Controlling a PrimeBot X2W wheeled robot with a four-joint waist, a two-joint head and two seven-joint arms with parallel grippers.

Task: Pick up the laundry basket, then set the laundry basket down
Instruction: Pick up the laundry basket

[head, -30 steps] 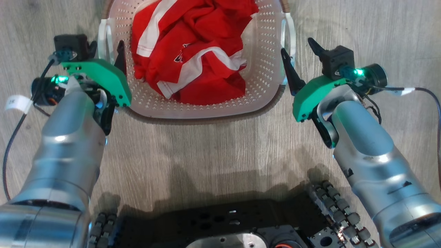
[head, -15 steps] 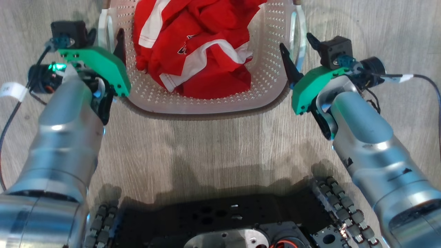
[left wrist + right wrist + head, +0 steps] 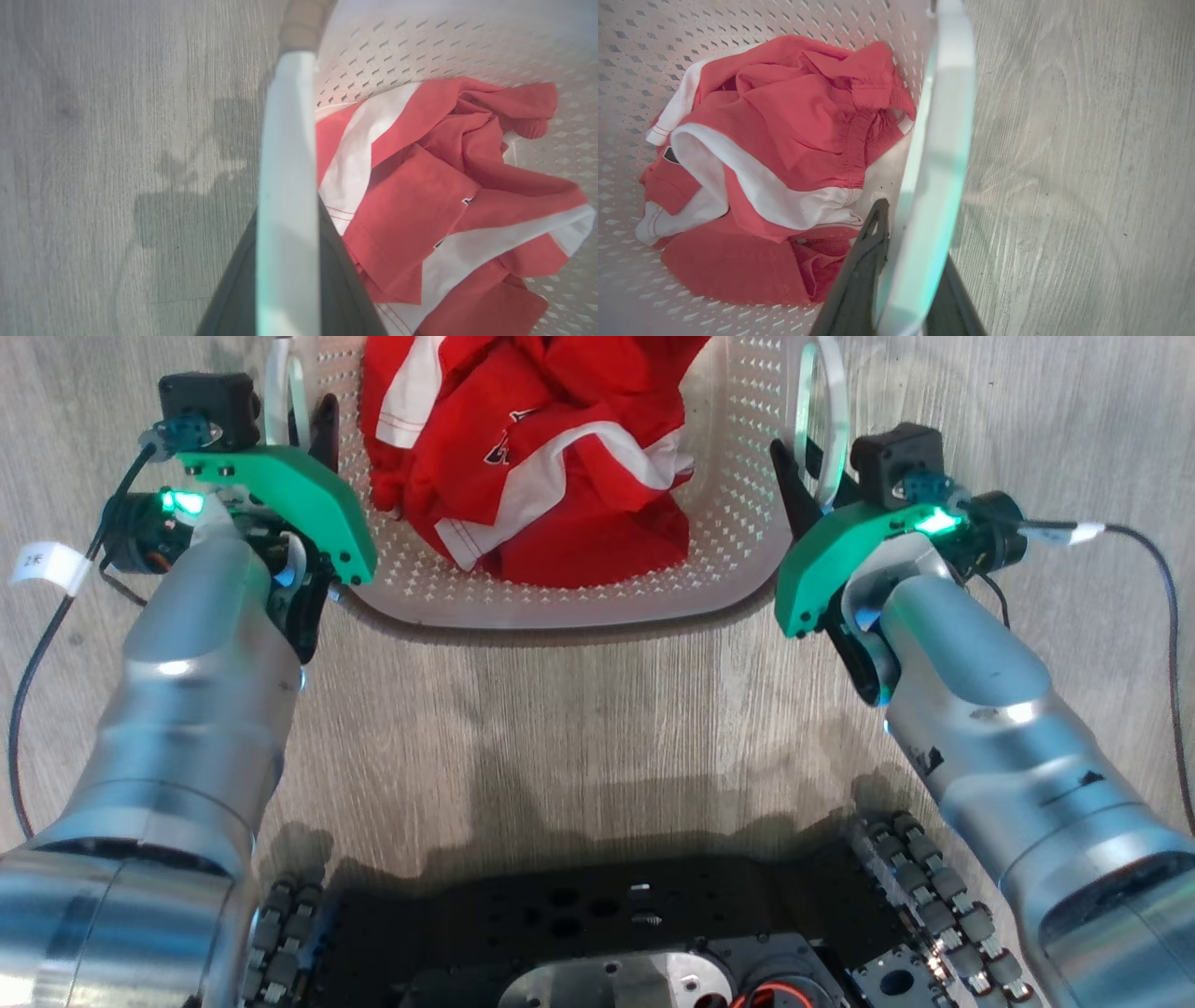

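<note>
Left end effector [image 3: 291, 420] and right end effector [image 3: 814, 467] have moved forward and narrowed, each now pinching a handle of the laundry basket [image 3: 738, 532]. Left handle [image 3: 278, 383] and right handle [image 3: 843, 406], upright earlier, still stand up.

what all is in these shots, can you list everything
laundry basket: 1, white perforated walls with a brown rim, on the floor at the top of the head view
handles: 2, white, left and right sides of the basket, standing upright
clothing: 1 crumpled bundle, red with white stripes, inside the basket; piece count unclear
floor: 1, pale grey wood grain, under everything
base: 1, black, bottom of the head view
forearms: 2, silver, left and right
left gripper: 1, dark fingers, closed on the left handle
right gripper: 1, dark fingers, closed on the right handle
</note>
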